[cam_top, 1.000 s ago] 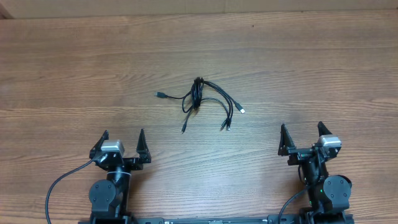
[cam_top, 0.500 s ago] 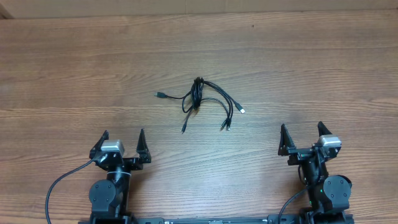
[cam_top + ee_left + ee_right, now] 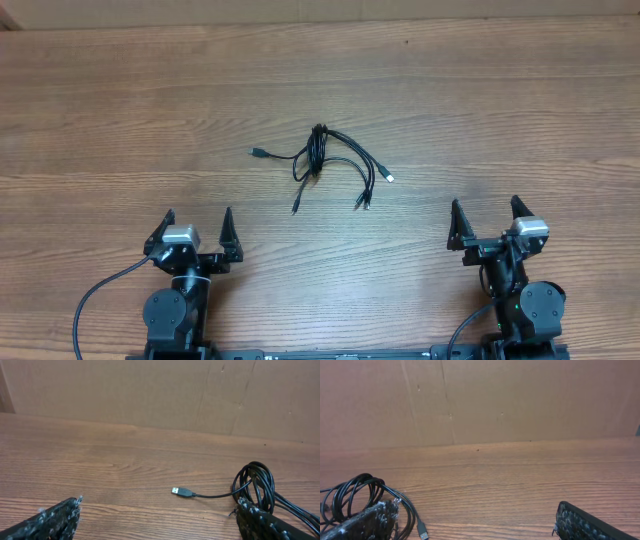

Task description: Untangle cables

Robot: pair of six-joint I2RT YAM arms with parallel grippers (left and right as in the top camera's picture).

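A tangled bundle of thin black cables [image 3: 320, 158] lies near the middle of the wooden table, loose ends with small plugs fanning left, down and right. From the left wrist the cables [image 3: 257, 485] show at the right, one silver-tipped plug [image 3: 182, 492] reaching left. In the right wrist view the cables [image 3: 357, 495] coil at the lower left, a plug [image 3: 422, 532] pointing down. My left gripper [image 3: 197, 220] stands open near the front edge, well below and left of the bundle. The right gripper [image 3: 484, 210] is open too, below and right of it. Neither touches a cable.
The wooden table [image 3: 520, 100] stretches around the bundle. A brown cardboard wall [image 3: 150, 390] stands along the far edge. A thin black arm cable curves down beside the left gripper at the front edge.
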